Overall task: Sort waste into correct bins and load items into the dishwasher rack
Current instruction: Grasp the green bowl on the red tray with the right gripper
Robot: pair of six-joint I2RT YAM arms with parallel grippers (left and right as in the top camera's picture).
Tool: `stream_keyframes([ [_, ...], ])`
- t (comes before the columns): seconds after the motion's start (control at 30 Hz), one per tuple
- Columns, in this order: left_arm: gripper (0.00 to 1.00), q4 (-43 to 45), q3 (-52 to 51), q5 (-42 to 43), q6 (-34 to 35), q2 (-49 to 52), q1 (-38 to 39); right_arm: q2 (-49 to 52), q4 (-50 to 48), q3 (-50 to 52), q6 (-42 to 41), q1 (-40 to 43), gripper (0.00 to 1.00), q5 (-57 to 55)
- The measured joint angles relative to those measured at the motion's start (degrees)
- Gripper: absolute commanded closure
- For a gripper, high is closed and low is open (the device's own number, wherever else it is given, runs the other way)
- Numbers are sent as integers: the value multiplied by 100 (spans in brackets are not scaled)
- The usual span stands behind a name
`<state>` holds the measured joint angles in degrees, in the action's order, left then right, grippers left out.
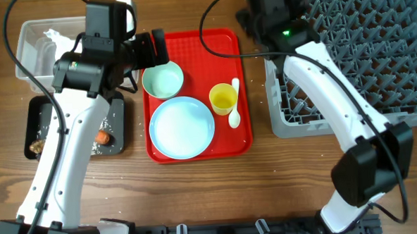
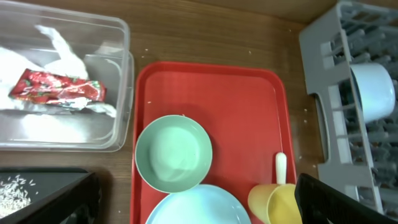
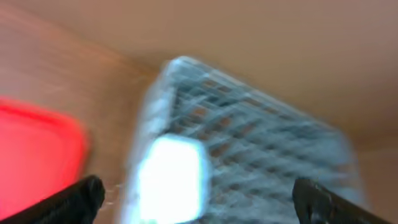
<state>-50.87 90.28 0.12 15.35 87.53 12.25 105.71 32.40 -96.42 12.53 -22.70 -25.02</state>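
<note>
My left hand [image 2: 196,182] is nearest the lens, its two dark fingers [image 2: 62,199] spread wide at the bottom corners of the wrist view with nothing between them. It hovers over the back left of the red serving tray [image 1: 191,40], directly above the pale green bowl [image 2: 173,153].

On that serving tray, beside the green bowl, sit the pale blue plate [image 1: 181,127], the yellow cup [image 1: 223,98] and the white spoon [image 1: 235,105], which lies touching the cup.

The waste looks sorted to me. The napkin [image 2: 62,46] and the red-and-white wrapper [image 2: 56,90] lie in the clear tub [image 1: 32,40]. The rice [image 2: 15,190], an orange carrot piece [image 1: 103,137] and a brown scrap [image 1: 36,146] are in the black tray [image 1: 39,121].

My right hand [image 3: 196,186] is also released and empty, above the left side of the grey dishwasher rack [image 1: 375,60]. That view is badly blurred, but a white bowl [image 2: 373,90] sits among the pegs.

So I judge the loading half begun, with four items left. Next I would lower the left hand onto the green bowl's rim, one finger inside and one outside, close, then lift clear of the serving tray's lip.
</note>
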Motion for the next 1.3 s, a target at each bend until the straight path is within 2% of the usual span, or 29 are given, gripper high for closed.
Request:
stream_keyframes([
  [0.1,0,-299,0,260,577,0,-573,-7,745,33,-953,0,0,1547],
  [0.17,0,-627,0,730,960,0,-1558,-7,782,39,-1622,2,1,2387],
  [0.23,0,-1043,0,1259,1137,2,-2406,-7,634,39,-1956,-24,4,3058],
  [0.3,0,-1246,-4,1606,1228,2,-3309,-7,450,39,-2155,-153,12,3458],
  [0.43,0,-1357,-4,1843,1143,2,-3897,181,142,39,-2461,-555,23,3770],
  [0.5,0,-1362,-4,1897,1064,2,-3886,584,22,39,-2680,-791,30,3871],
  [0.63,0,-1364,-4,1906,1023,2,-3733,1414,-166,39,-2977,-1115,36,3912],
  [0.7,0,-1364,-4,1687,1021,2,-3523,1718,-229,42,-3169,-1257,36,3919],
  [0.77,0,-1364,-4,1434,1019,2,-3305,1851,-330,42,-3364,-1285,41,3912],
  [0.83,0,-1357,-4,1150,1019,2,-3034,2022,-404,42,-3558,-1281,51,3871],
  [0.9,0,-1327,-4,898,1014,2,-2780,2162,-428,42,-3670,-1279,66,3823],
  [0.97,0,-1314,-4,750,999,2,-2621,2210,-492,42,-3746,-1279,71,3746],
  [1.03,0,-1309,-4,654,997,2,-2544,2216,-592,42,-3781,-1279,90,3687],
  [1.07,0,-1307,-4,645,997,2,-2518,2223,-603,42,-3797,-1279,96,3672],
  [1.3,0,-1300,-4,568,979,2,-2468,2232,-758,39,-3823,-1204,96,3637],
])
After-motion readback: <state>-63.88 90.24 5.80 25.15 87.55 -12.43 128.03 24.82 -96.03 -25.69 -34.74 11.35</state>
